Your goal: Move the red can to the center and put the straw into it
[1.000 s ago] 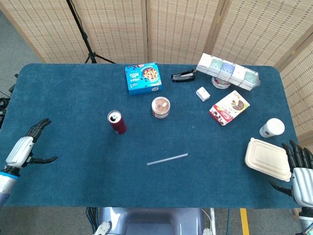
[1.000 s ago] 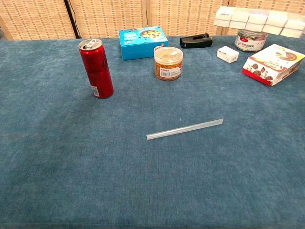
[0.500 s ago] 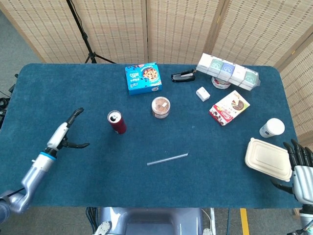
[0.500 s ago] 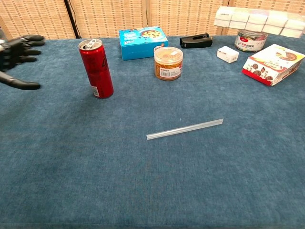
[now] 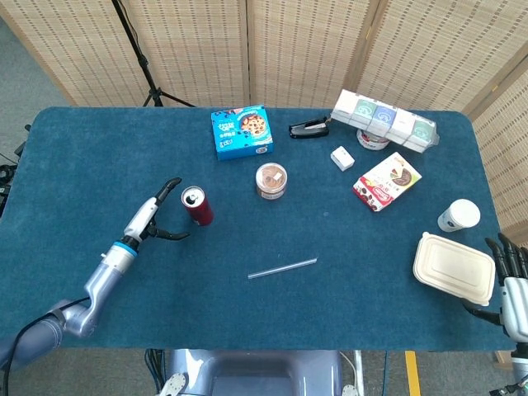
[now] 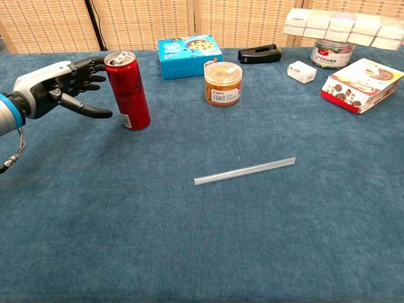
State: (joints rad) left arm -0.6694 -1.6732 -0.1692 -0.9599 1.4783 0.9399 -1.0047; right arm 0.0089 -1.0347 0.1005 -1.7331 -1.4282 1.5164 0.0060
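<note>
The red can (image 5: 196, 206) (image 6: 128, 91) stands upright left of the table's middle, its top opened. A clear straw (image 5: 282, 268) (image 6: 245, 171) lies flat on the blue cloth near the middle, apart from the can. My left hand (image 5: 152, 219) (image 6: 62, 88) is open just left of the can, fingers spread toward it and a small gap between them. My right hand (image 5: 513, 282) is open at the table's right front corner, beside a beige clamshell box, and holds nothing.
Behind the can lie a blue cookie box (image 5: 241, 131), a brown-lidded jar (image 5: 271, 181), a black stapler (image 5: 308, 128), a small white box (image 5: 342, 158) and a red snack box (image 5: 386, 181). A row of packs (image 5: 384, 120), a white cup (image 5: 458, 216) and the beige clamshell box (image 5: 453, 268) occupy the right side.
My left hand has swept from the table's left edge rightward up to the red can, staying open. The right hand slid slightly further off the right corner. Can and straw have not moved.
</note>
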